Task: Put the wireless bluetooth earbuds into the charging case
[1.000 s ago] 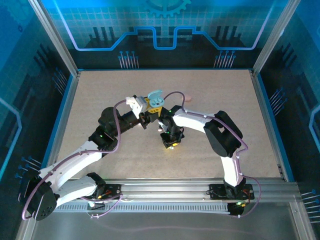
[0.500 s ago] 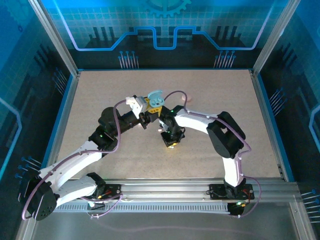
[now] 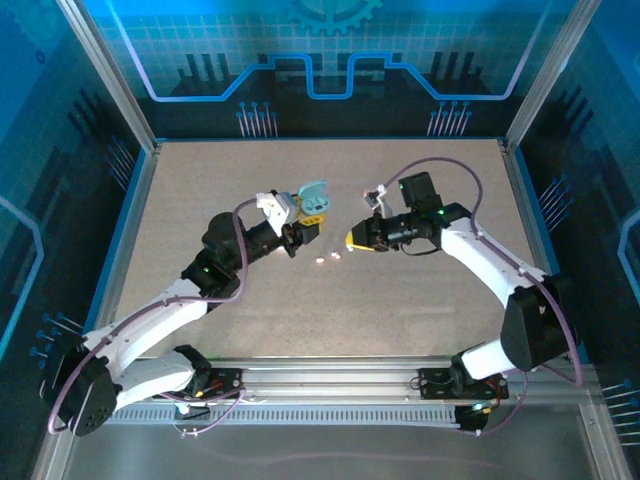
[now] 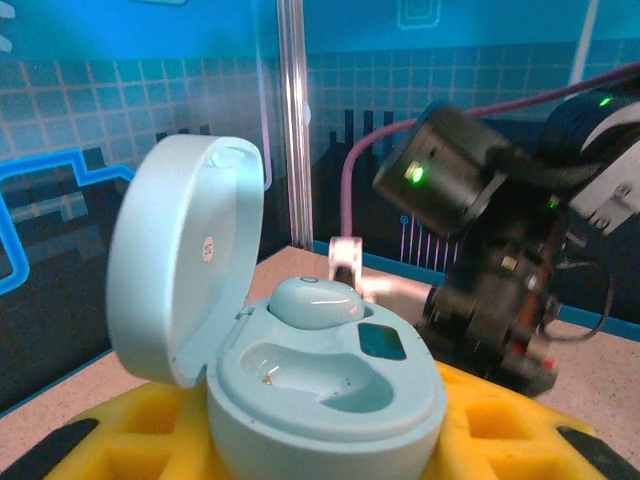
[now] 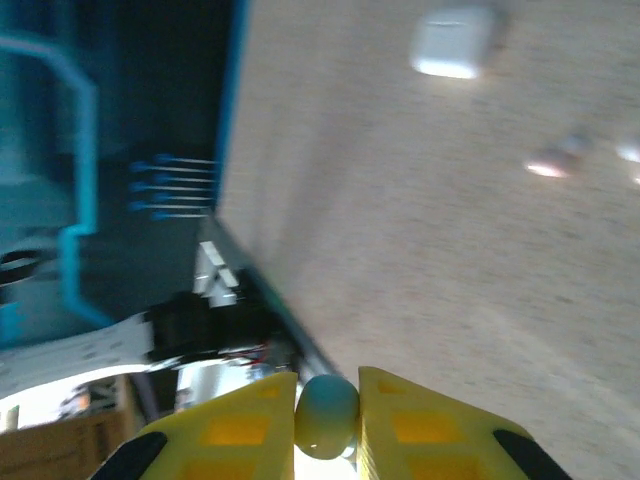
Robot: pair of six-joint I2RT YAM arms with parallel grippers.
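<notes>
Earbud (image 5: 327, 418) in right end effector (image 5: 327, 398)

White arm segments (image 3: 140, 326), black joints (image 3: 222, 240), purple cables (image 3: 440, 161), green status lights (image 4: 414, 173), blocky yellow fingers (image 5: 245, 420).

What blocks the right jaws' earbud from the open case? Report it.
Nothing visible does. The earbud in the right jaws has open air toward the case; its lid is up and one socket lies empty.

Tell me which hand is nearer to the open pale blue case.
Left. The left hand holds the case; the right hand hangs apart to its right, gripping an earbud.
</notes>
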